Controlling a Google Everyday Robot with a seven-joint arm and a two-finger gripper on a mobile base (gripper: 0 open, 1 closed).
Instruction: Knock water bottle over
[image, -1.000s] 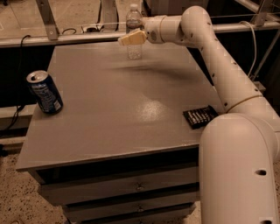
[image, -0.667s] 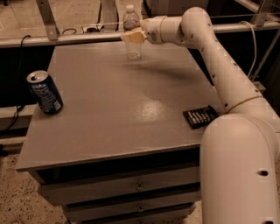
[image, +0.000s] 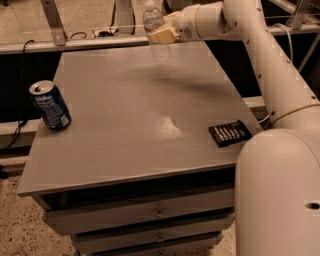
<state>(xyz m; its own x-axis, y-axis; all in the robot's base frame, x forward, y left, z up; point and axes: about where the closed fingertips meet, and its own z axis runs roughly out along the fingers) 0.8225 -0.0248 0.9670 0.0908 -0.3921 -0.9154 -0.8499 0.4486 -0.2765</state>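
At the far edge of the bench (image: 125, 125) the gripper (image: 161, 35) meets the upright water bottle (image: 161, 52) (gripping or just touching, I cannot tell); next, I'd say, a lift to carry it.

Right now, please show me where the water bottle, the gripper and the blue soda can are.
water bottle (image: 161, 51): camera view, lower ribbed body.
gripper (image: 160, 35): camera view, tan tip, at the bottle's middle.
blue soda can (image: 50, 107): camera view, its side wall.
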